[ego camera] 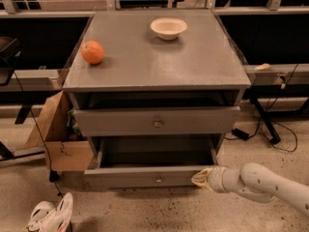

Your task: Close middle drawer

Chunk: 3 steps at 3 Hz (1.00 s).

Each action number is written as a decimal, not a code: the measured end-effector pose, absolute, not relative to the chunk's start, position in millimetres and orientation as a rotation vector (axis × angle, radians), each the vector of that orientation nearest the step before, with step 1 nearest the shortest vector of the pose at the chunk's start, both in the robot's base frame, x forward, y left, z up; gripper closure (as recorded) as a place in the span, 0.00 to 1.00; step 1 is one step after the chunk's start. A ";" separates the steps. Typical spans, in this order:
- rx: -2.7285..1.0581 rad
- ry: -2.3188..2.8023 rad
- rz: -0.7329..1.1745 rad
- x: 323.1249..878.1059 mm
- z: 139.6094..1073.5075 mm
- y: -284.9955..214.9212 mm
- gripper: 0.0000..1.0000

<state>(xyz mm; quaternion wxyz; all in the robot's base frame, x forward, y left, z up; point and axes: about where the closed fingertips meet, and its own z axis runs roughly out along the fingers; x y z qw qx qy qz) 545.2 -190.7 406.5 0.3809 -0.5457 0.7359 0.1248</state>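
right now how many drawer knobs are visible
2: one on the upper drawer, one on the open middle drawer, gripper at its right corner.

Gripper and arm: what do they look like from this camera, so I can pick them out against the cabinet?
The gripper is pale cream-yellow and tapers to a blunt tip. It sits at the front right corner of the pulled-out middle drawer. Behind it, a short white cylindrical collar joins a smooth, rounded white arm with a few small dark dots on its shell. No cables or lettering show.
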 end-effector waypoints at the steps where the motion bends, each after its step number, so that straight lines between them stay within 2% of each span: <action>1: -1.388 1.871 0.315 548.2 407.3 -185.6 0.81; 3: -1.376 1.857 0.301 557.7 410.1 -175.9 0.35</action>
